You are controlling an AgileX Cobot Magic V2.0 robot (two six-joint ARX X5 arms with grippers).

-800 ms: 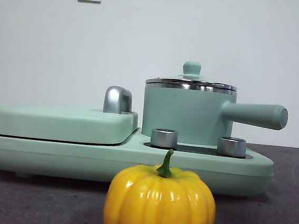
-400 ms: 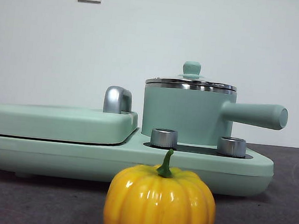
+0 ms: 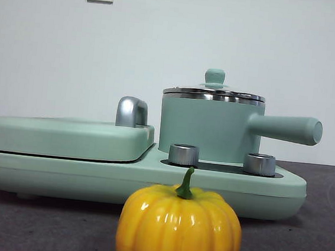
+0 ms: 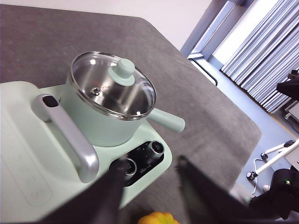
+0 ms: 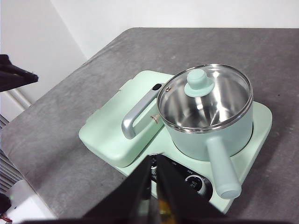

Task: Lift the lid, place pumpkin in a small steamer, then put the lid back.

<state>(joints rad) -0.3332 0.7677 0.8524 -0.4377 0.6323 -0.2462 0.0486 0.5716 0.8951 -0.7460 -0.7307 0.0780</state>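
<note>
Pumpkin [image 3: 179,228] sits on the grey table [image 3: 311,234], in front of the mint-green cooker [image 3: 268,191]. Lid [image 3: 214,92] covers the small steamer [image 3: 205,129] on the cooker. Both arms hover high above: left gripper [image 4: 149,184] partly open, right gripper [image 5: 153,186] nearly closed, both empty.

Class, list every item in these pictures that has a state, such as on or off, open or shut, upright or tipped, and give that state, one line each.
lid: on the pot, seated level.
small steamer: upright on the cooker base, covered, nothing inside.
pumpkin: upright on the table, stem up, outside the pot.
griddle cover: shut flat.
left tool: open, holding nothing.
right tool: jaws nearly together, holding nothing.
</note>
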